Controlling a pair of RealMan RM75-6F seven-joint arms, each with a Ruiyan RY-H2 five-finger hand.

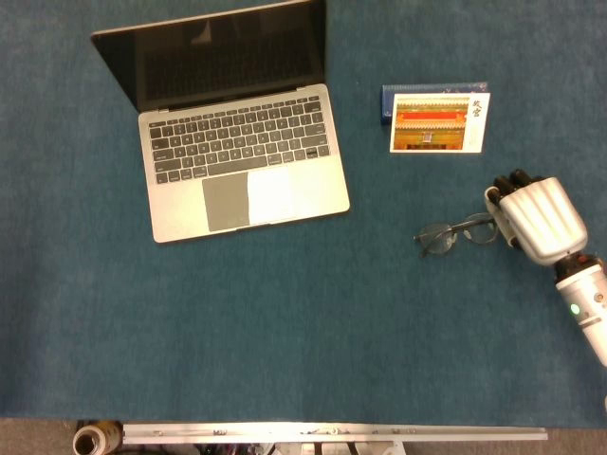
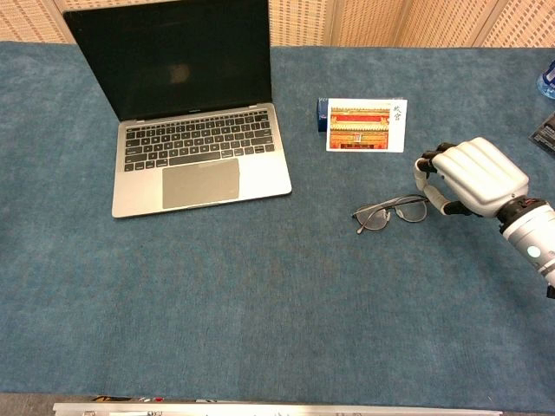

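Thin dark wire-framed eyeglasses lie flat on blue felt table, right lens end just left of the thumb of white right hand; actual grip cannot be told.

The right hand has a smooth, glossy silver-white plastic-looking shell with dark fingers; the glasses just left of it show thin dark wire-like rims and clear lenses; the table wears matt, slightly rough blue cloth; the laptop is matt silver metal, its screen glossy black.
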